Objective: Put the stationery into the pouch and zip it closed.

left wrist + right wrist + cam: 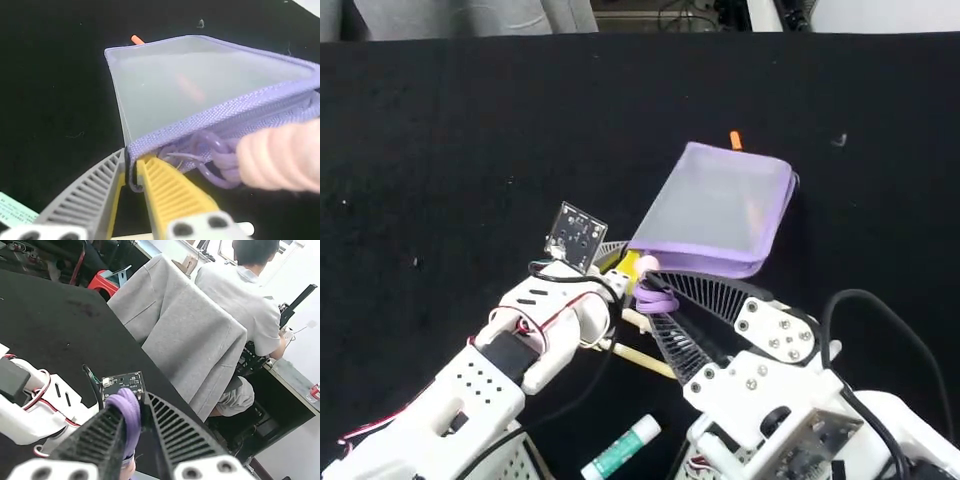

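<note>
left gripper point(132, 163) clamped on pouch point(200, 85) corner, right gripper point(140, 410) pinching purple zip pull point(126, 415), glue stick point(620, 449) loose on bench point(440, 150)

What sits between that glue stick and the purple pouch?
Both hands do. The left hand grips the pouch corner, the right hand holds its zip loop, and a pen lies across, all between it and the glue stick.

A grey cloth-draped chair point(185, 340) stands just behind the black-topped table point(50, 315).
</note>
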### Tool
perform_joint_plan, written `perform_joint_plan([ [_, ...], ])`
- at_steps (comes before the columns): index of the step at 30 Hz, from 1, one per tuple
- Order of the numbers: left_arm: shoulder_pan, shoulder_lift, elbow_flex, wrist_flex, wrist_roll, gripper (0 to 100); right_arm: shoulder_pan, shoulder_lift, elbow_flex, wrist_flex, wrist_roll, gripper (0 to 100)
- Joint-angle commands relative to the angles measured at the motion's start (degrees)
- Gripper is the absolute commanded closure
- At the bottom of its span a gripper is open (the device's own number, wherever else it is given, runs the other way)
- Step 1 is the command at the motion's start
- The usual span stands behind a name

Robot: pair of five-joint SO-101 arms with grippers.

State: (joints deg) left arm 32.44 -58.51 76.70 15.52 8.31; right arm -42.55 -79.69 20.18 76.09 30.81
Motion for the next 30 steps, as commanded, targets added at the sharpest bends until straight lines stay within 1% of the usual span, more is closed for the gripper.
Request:
perform_joint_plan([
  [1, -1.36, 0.44, -0.31, -0.88, 0.26, 97, -0.26, -0.92, -0.75, -0.09, 0.53, 98.7],
  [3, -1.8, 0.44, -0.31, -0.7, 0.18, 97, 2.11, -0.84, -0.84, -0.26, 0.53, 98.7],
  [7, -6.29, 0.44, -0.31, -0.62, 0.09, 97, 9.49, -0.4, -1.8, -0.44, 0.62, 98.7],
  [12, -11.03, 0.44, -0.4, 0.35, 0.09, 97, 15.12, -0.4, -4.35, 0.0, 0.62, 98.7],
  [15, -11.91, 0.44, -1.01, 2.2, 0.0, 97, 17.58, -0.4, -4.79, 0.0, 0.62, 98.7],
  [20, -11.82, 0.44, -1.01, 2.2, -3.43, 97, 22.07, -0.31, -5.67, -0.44, 0.62, 98.7],
  [24, -11.91, 0.44, -1.01, 2.2, -3.52, 97, 25.49, -0.31, -7.78, -0.35, 0.62, 98.7],
  [30, -16.92, 0.44, -2.24, 2.2, -3.52, 97, 31.56, 3.3, -9.36, -0.35, 2.2, 98.7],
])
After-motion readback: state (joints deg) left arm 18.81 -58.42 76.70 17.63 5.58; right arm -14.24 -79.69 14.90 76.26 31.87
